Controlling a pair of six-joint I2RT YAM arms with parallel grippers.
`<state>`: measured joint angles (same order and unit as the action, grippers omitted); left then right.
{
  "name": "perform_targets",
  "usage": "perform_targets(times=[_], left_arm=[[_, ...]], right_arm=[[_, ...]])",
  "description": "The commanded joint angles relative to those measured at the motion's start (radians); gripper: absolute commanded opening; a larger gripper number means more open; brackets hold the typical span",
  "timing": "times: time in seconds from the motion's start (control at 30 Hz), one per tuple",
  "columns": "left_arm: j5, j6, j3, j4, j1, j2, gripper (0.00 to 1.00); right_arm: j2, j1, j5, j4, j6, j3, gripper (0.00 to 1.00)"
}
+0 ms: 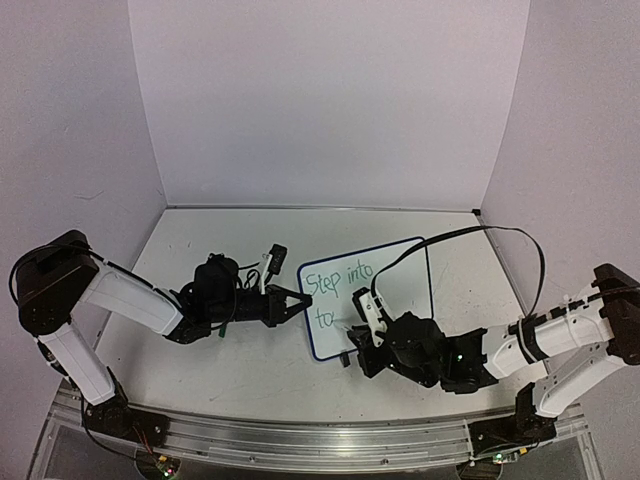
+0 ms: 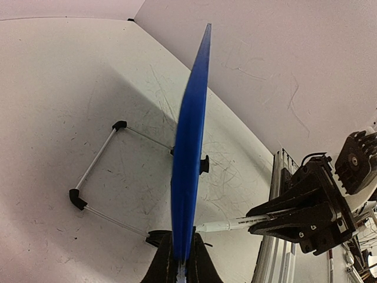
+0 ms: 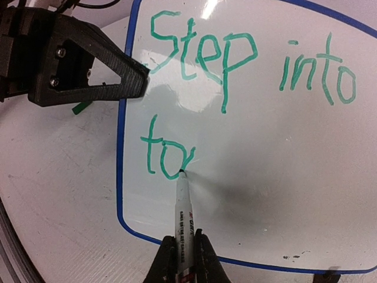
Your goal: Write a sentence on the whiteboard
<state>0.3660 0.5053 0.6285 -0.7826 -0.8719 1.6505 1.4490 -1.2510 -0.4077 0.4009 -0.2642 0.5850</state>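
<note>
Right gripper (image 3: 182,252) clamps white marker pen (image 3: 182,203) at green handwritten sentence (image 3: 227,76); left gripper (image 2: 181,263) pinches blue-rimmed white whiteboard (image 3: 265,153) edge. Best press lightly.

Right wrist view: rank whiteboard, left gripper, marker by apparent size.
1. whiteboard, fills most of the frame
2. left gripper, cut off by the frame edge, so only part of it counts
3. marker, thin and partly hidden

Robot lab cell, white walls (image 1: 330,100), aluminium rail (image 1: 300,433)
</note>
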Motion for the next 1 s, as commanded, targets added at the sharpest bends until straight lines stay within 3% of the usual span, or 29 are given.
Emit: perform_targets(times=[0.0,0.97], left_arm=[[-0.021,-0.005,0.002,0.045,-0.006,-0.003,0.0],[-0.023,-0.002,-0.005,0.044,-0.006,-0.009,0.0]], right_arm=[[-0.016,0.003,-0.004,-0.023,-0.016,-0.005,0.0],[0.007,0.005,-0.079,0.023,0.026,0.058,0.0]])
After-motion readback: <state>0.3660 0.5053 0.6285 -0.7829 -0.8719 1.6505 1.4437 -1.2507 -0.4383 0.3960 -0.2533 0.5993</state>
